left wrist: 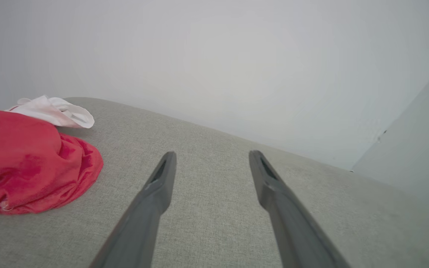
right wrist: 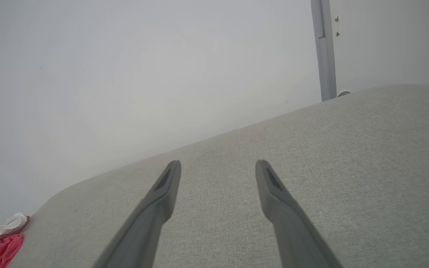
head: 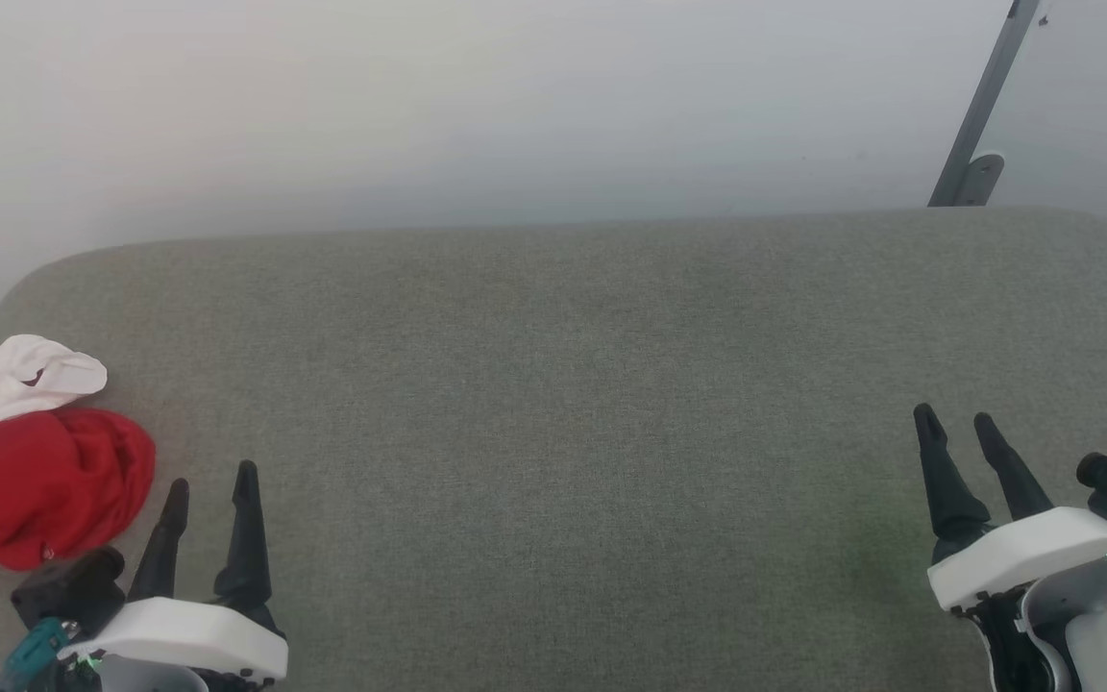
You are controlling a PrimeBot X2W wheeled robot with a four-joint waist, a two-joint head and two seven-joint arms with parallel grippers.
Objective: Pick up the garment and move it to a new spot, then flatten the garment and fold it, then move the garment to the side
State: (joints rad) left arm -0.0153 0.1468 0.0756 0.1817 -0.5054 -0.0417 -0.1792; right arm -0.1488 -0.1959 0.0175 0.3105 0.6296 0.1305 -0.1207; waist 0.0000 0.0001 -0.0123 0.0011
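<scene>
A grey-green fabric-covered surface (head: 553, 384) w/ rounded far corners is spread under & ahead of the left gripper (head: 211, 475) and right gripper (head: 952, 414). Beyond it a plain pale wall (head: 419, 106) is evenly lit. Far ahead-right of the right gripper, a slanted grey post (head: 986, 96) w/ a bracket (head: 981, 178) at its foot is seen, a paler panel (head: 1092, 96) beside it.

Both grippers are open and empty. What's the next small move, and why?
Probably swing the left gripper left toward the garment. It lies crumpled, not folded, at the left edge of the cushion, close beside that gripper, whose fingers are spread and empty. The right gripper is far across.
</scene>
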